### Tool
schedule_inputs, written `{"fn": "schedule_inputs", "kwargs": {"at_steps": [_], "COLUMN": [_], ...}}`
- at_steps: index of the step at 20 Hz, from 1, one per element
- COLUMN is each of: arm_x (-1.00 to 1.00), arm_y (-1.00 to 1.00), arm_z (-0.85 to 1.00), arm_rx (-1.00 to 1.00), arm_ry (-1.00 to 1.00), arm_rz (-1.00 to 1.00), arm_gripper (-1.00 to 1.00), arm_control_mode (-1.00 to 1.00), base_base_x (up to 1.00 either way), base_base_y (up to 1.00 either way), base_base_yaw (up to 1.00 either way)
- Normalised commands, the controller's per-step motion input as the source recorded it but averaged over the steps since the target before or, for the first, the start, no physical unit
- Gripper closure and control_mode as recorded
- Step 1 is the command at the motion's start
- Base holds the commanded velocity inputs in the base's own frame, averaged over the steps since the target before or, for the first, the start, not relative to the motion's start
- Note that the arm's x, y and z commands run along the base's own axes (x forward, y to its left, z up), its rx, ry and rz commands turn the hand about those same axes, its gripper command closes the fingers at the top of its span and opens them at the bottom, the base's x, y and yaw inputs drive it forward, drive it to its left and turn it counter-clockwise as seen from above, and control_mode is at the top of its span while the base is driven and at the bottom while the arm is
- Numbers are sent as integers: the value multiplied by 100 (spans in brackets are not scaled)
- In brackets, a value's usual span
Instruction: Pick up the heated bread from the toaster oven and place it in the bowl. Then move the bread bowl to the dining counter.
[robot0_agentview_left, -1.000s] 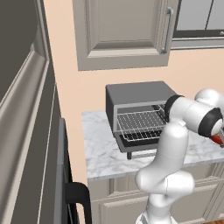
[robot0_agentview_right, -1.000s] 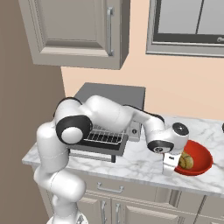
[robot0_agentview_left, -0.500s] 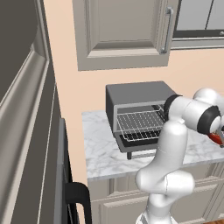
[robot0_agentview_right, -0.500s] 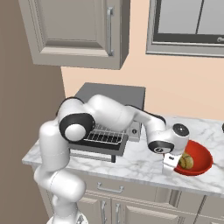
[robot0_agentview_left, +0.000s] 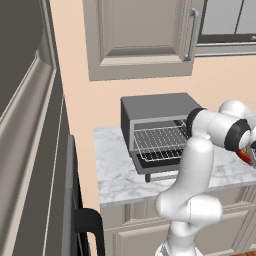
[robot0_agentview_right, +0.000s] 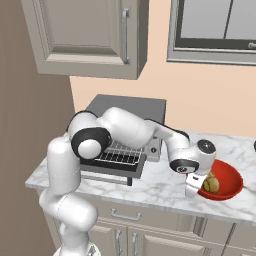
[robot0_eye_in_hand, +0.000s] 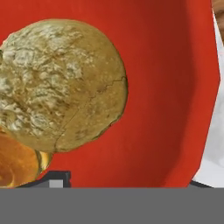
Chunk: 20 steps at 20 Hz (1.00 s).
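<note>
- the gripper (robot0_agentview_right: 196, 186) sits at the near rim of the red bowl (robot0_agentview_right: 231, 179); a second ago its jaws were wider, now narrowing, but the grip cannot be told.
- the bread (robot0_eye_in_hand: 59, 83) lies in the bowl beside an orange-yellow piece (robot0_eye_in_hand: 15, 164), so carrying comes next.
- the arm reaches rightward past the toaster oven (robot0_agentview_left: 157, 127), wrist bent down over the marble counter (robot0_agentview_right: 150, 186).

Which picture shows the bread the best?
The hand view: the heated bread looms large and crusty inside the bowl. The right base view shows it as a small lump in the bowl; the left base view catches just a sliver of red rim.
</note>
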Motion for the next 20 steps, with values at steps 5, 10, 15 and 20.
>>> {"fn": "schedule_inputs", "kwargs": {"at_steps": [5,10,15,20], "arm_x": [0,-23,-50,-59], "arm_y": [0,0,4,7], "arm_z": [0,11,61,84], "arm_rx": [0,1,0,0], "arm_ry": [-1,-13,-27,-26], "arm_rz": [0,-1,-7,-7], "arm_gripper": [100,100,100,100], "arm_control_mode": [-100,-100,-100,-100], "base_base_x": [0,0,0,0], "base_base_y": [0,0,0,0], "base_base_yaw": [0,0,0,0]}}
